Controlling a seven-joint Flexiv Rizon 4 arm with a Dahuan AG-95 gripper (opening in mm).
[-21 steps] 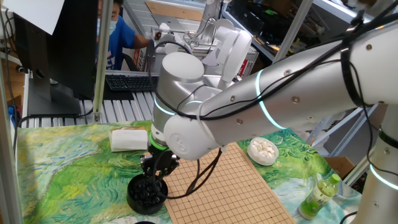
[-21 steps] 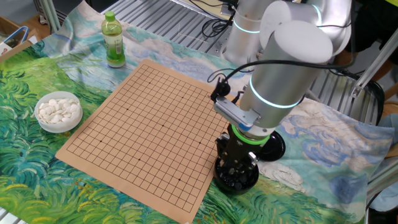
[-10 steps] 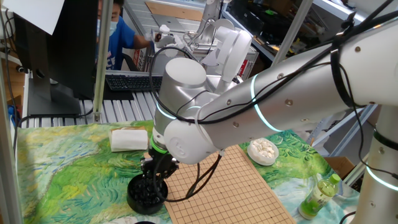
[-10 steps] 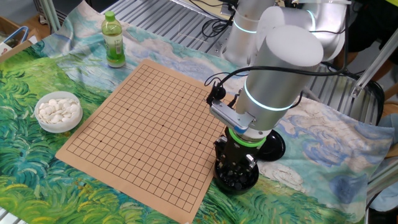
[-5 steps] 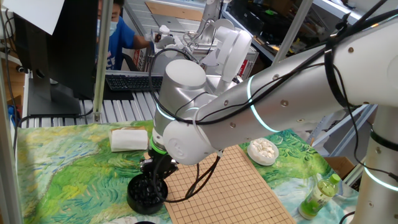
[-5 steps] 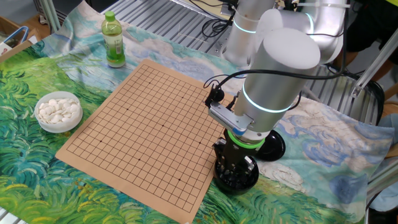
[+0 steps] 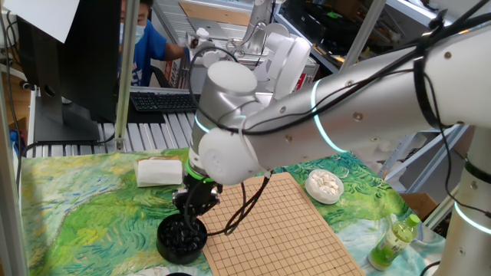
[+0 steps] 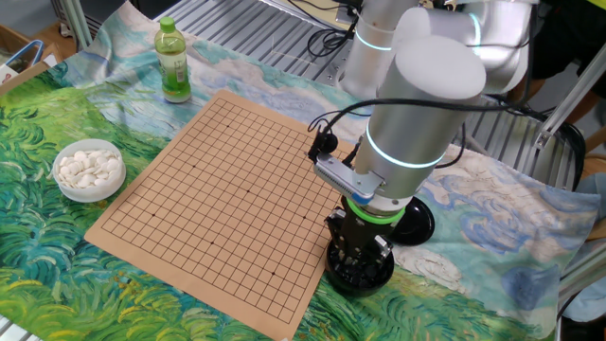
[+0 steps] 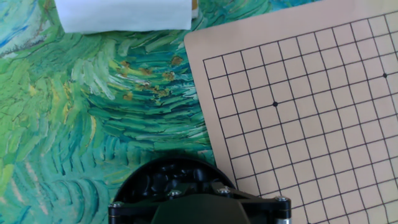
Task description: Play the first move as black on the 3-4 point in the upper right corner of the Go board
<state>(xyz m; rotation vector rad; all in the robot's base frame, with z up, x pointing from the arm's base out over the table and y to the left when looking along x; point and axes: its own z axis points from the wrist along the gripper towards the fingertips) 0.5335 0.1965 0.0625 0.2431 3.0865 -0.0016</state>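
Observation:
My gripper hangs straight down over a black bowl full of glossy black stones, fingertips at the stones. The other fixed view shows the gripper in the same bowl. In the hand view the bowl lies just ahead of the hand, and the fingertips are hidden by the hand's body. I cannot tell whether a stone is held. The Go board lies beside the bowl with no stone on it. Its near corner and a star point show in the hand view; the crossings around it are bare.
A white bowl of white stones stands at the board's far side and also shows in both fixed views. A green bottle stands by another corner. A black lid lies behind the black bowl. A folded white cloth lies nearby.
The arm's upper body has shifted a little and the wrist has turned slightly. The gripper has stayed at the black bowl throughout.

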